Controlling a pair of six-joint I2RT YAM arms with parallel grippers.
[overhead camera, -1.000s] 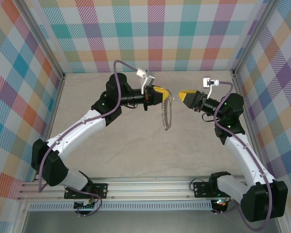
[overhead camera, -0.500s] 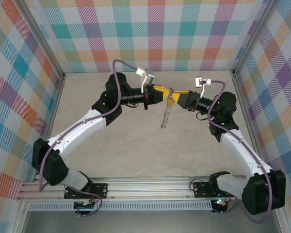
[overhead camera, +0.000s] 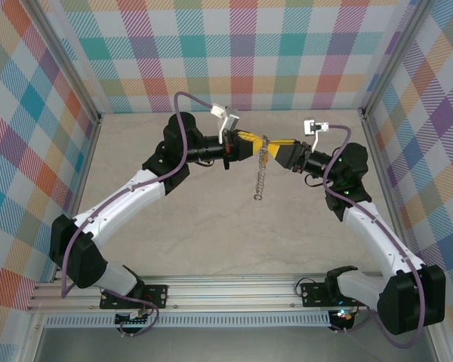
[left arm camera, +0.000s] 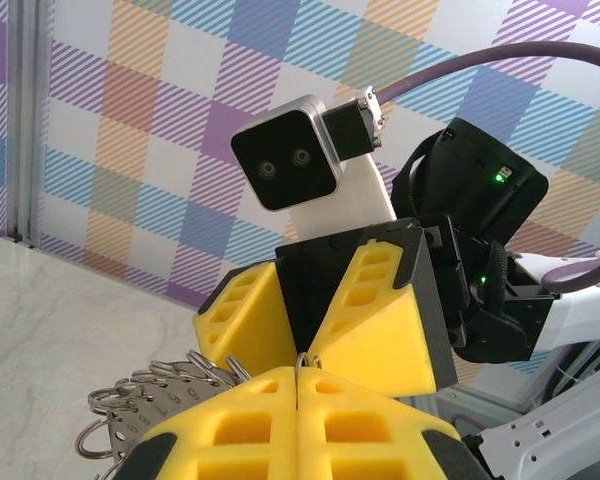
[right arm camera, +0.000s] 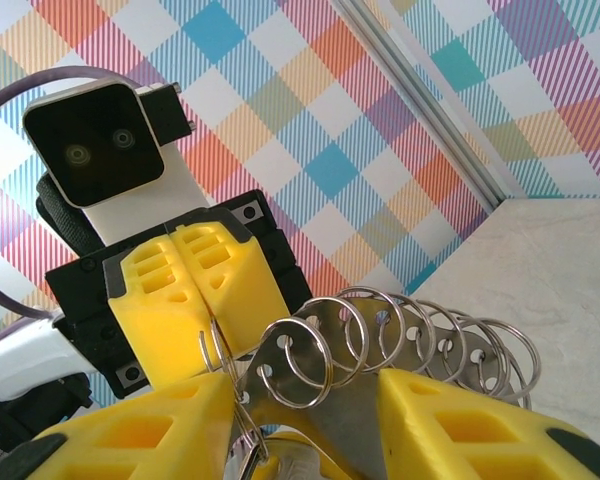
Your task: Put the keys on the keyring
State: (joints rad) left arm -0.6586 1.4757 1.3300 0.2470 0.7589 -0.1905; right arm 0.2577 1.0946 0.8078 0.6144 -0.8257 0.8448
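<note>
Hanging keyring looks chain-like overhead; right wrist shows separate loops.

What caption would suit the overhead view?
The left gripper pinches the dangling keyring while the open right gripper straddles its top.

The keyring hangs above the table between the left fingers and right fingers.
</note>
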